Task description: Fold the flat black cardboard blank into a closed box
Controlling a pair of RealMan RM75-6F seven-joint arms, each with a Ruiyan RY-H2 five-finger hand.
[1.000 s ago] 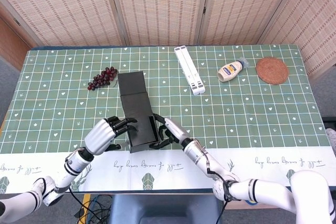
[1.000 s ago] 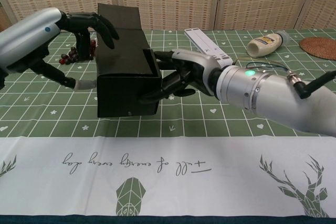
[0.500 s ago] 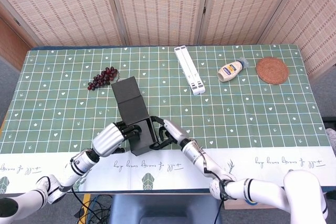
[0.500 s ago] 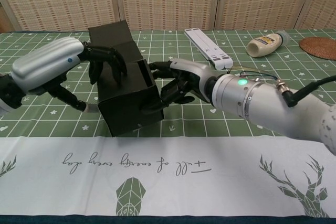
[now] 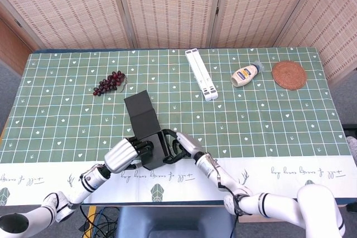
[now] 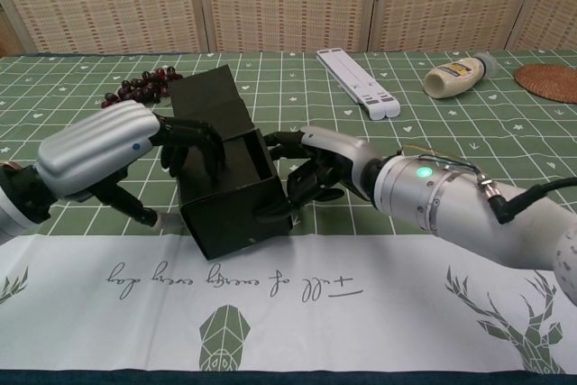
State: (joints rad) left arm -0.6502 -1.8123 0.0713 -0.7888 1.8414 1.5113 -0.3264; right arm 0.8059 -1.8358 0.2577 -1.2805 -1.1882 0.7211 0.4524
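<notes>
The black cardboard box point(image 5: 146, 129) point(image 6: 225, 182), partly folded, lies skewed near the table's front edge. Its far flap point(image 5: 138, 104) point(image 6: 209, 96) stands open and tilts upward. My left hand point(image 5: 127, 153) point(image 6: 108, 146) grips the box from the left, with its fingers hooked over the top panel. From the right, my right hand point(image 5: 181, 144) point(image 6: 329, 164) holds the box, its fingers pressed against the open right side. The box's left wall is hidden behind the left hand.
A bunch of dark grapes point(image 5: 109, 82) point(image 6: 140, 87) lies behind the box. A white folding stand point(image 5: 201, 74) point(image 6: 358, 82), a mayonnaise bottle point(image 5: 246, 74) point(image 6: 460, 73) and a woven coaster point(image 5: 289, 74) point(image 6: 550, 81) sit at the far right. A white printed band runs along the table's front edge.
Both hands have drawn the box toward the table's front edge and turned it askew. The left hand's fingers have slid further over the top panel.
</notes>
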